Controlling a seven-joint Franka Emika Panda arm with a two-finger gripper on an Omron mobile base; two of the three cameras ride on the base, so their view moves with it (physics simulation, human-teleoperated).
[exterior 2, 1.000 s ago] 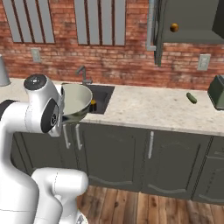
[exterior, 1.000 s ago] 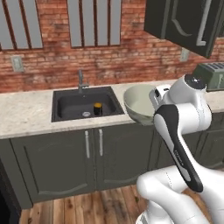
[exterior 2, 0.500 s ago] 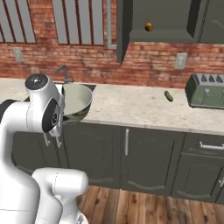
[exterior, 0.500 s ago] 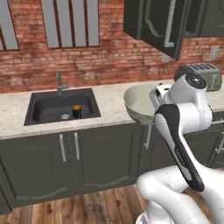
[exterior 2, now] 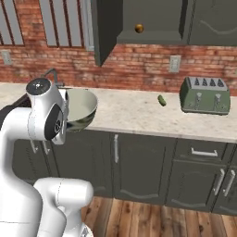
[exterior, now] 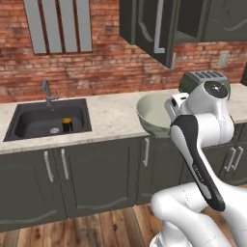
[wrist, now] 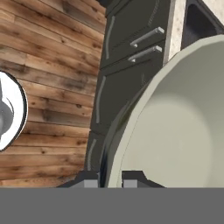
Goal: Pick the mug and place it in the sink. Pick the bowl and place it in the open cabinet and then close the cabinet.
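Observation:
The large pale grey-green bowl (exterior: 152, 116) hangs in the air just in front of the counter edge, held by its rim. My gripper (wrist: 111, 179) is shut on that rim, one fingertip on each side of the wall, and the bowl's (wrist: 175, 131) light inside fills the right of the hand view. From the right the bowl (exterior 2: 83, 109) sits beside my upper arm. The black mug (exterior: 67, 125) stands in the sink (exterior: 34, 120) near the drain. The upper cabinet (exterior 2: 152, 23) is open above the counter, its door (exterior: 149, 29) swung out towards me.
A small orange thing (exterior 2: 138, 28) lies on the open cabinet's shelf. The green toaster (exterior 2: 205, 95) stands on the counter to the right, with a small green pickle (exterior 2: 161, 100) left of it. The faucet (exterior: 46, 89) rises behind the sink. Lower cabinet doors and wooden floor lie below.
The whole scene has slid left in both base views, so the base has driven right along the counter. The bowl stays in my gripper, unchanged relative to the arm.

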